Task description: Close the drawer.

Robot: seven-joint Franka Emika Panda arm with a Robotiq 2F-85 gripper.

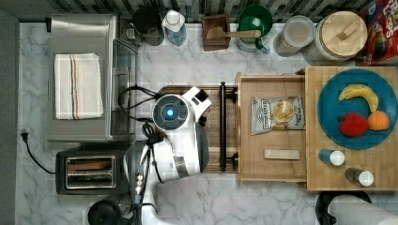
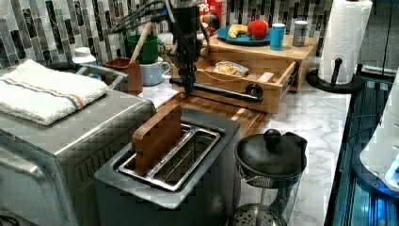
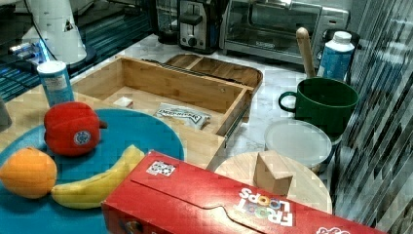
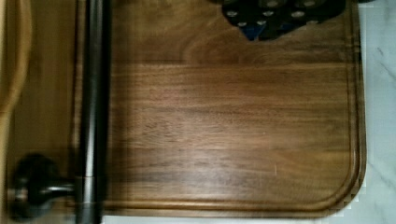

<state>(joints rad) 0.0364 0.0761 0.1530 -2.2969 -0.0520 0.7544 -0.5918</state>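
My own gripper [image 1: 180, 136] covers only a little of the board [image 1: 213, 140] beneath me, and my gripper [image 2: 187, 82] is too dark against the wood to read. The board's [image 4: 233, 121] far side, past the handle [image 4: 92, 107], is cut off.

Even indoor light, soft blocky blur

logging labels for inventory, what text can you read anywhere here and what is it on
"FROOT LOOPS", upside down, on the red cardboard cereal box.
Large print on the silver snack bag lying in the open light-wood drawer: too blurred to read.
Label on the blue cylindrical shaker: too small to read.
Round sticker on the red apple-like fruit: unreadable.
Label on the white-capped blue bottle: unreadable.
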